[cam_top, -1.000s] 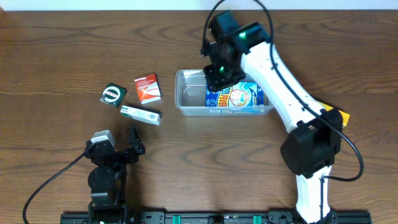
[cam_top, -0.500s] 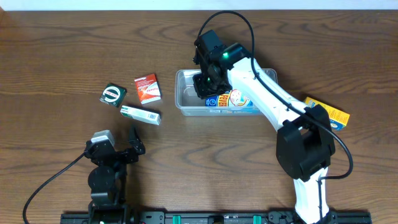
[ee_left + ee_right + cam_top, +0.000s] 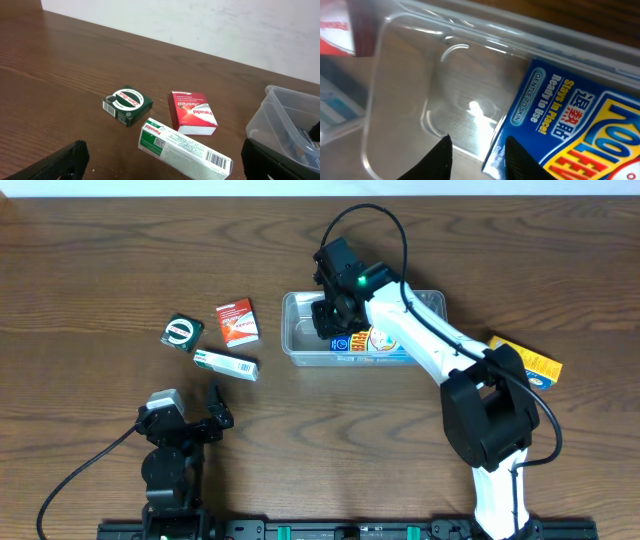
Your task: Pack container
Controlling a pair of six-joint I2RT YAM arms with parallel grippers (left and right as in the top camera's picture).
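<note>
The clear plastic container (image 3: 291, 332) stands at mid-table. A blue and yellow box (image 3: 378, 340) lies flat inside it. My right gripper (image 3: 330, 315) is down in the container's left half. In the right wrist view its fingers (image 3: 479, 157) stand a little apart over the container floor (image 3: 410, 60). The right finger overlaps the blue box's (image 3: 570, 120) left end, and the left finger is clear of it. My left gripper (image 3: 190, 420) rests near the front edge, open wide with nothing between its fingers (image 3: 170, 166).
Left of the container lie a red box (image 3: 238, 321), a dark green box (image 3: 182, 332) and a long white and green box (image 3: 226, 365). A yellow box (image 3: 530, 360) lies at the right, partly under the right arm.
The right arm has swung left along the container and its gripper now sits at the left end of the blue box. Its jaws have parted slightly. The left arm has not moved.
</note>
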